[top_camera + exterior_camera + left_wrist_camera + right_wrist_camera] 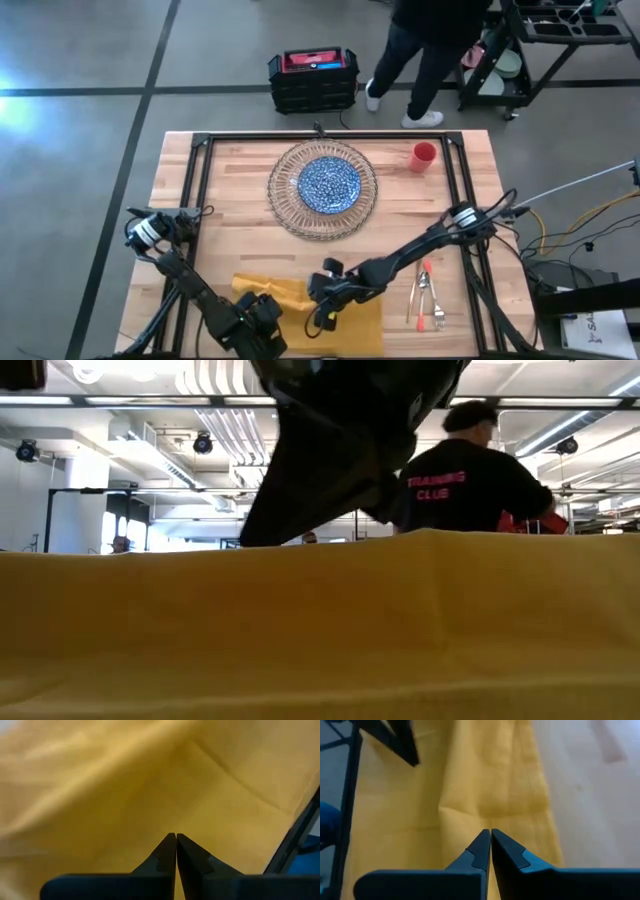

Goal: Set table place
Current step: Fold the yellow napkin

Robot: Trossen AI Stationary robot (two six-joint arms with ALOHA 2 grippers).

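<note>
two robot hands over a yellow napkin at the near edge of a partly set counter.

the blue-patterned plate lies centred in the clear ribbed glass charger toward the far middle of the counter; the red cup stands upright just to the charger's right, apart from it, its contents not discernible. the yellow napkin lies creased at the near edge, and the orange-handled cutlery lies on bare wood to its right. the left hand and the right hand are both over the napkin, each with fingers pressed together; whether either pinches cloth cannot be told. a person stands beyond the counter.
</note>
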